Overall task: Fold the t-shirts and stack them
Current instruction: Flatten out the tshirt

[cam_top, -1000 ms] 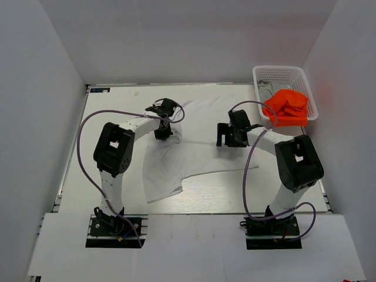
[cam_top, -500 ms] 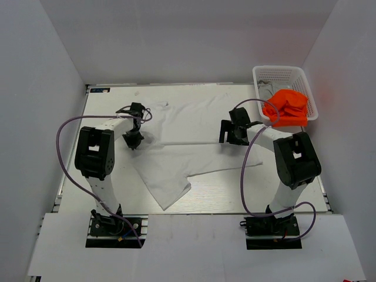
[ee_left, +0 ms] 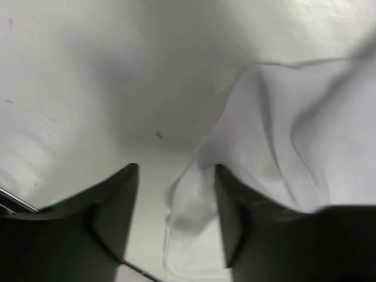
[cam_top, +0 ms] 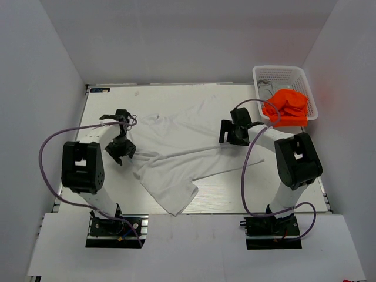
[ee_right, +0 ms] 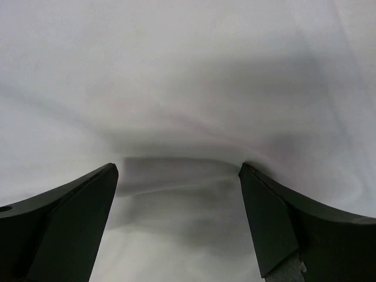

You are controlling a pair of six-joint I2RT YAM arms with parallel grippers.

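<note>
The white t-shirt (cam_top: 188, 158) lies crumpled and partly spread across the middle of the table. My left gripper (cam_top: 120, 151) is at the shirt's left edge. In the left wrist view its jaws (ee_left: 175, 167) stand apart, with a loose fold of the white cloth (ee_left: 194, 202) between them, resting against the right finger. My right gripper (cam_top: 235, 134) hovers over the shirt's right part, and its jaws (ee_right: 177, 167) stand wide open over smooth white cloth (ee_right: 188, 88), gripping nothing. The orange t-shirt (cam_top: 286, 107) is bunched in the basket, with a bit of grey t-shirt (cam_top: 262, 88) behind it.
The white lattice basket (cam_top: 279, 69) stands at the back right corner of the table (cam_top: 100, 111). Grey walls close in the left, right and back sides. Purple cables loop from both arms over the table.
My left gripper swung left and nearer, pulling the shirt's left edge along, then its jaws opened. The shirt now lies stretched further to the left. The right gripper barely moved.
</note>
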